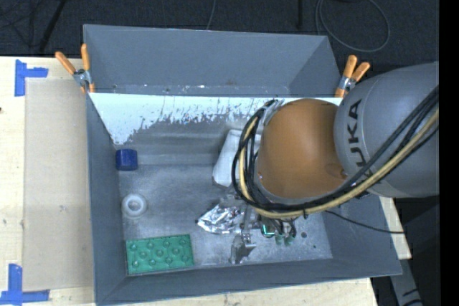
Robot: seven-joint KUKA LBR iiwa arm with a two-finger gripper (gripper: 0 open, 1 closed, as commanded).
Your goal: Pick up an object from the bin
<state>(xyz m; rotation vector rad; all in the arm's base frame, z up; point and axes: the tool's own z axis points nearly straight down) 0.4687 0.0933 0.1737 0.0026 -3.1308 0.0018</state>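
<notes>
Arm (387, 132) reaches in low near the bin's (201, 61) front edge, jaws beside crumpled foil (219, 218); I can't tell their spread.

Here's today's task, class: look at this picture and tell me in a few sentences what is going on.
A robot arm reaches from the right into a grey metal bin. Its gripper is down near the front of the bin, right beside a crumpled piece of foil; nothing can be seen held. A white object lies partly behind the arm. Off to the left lie a blue block, a clear ring and a green studded plate.
</notes>
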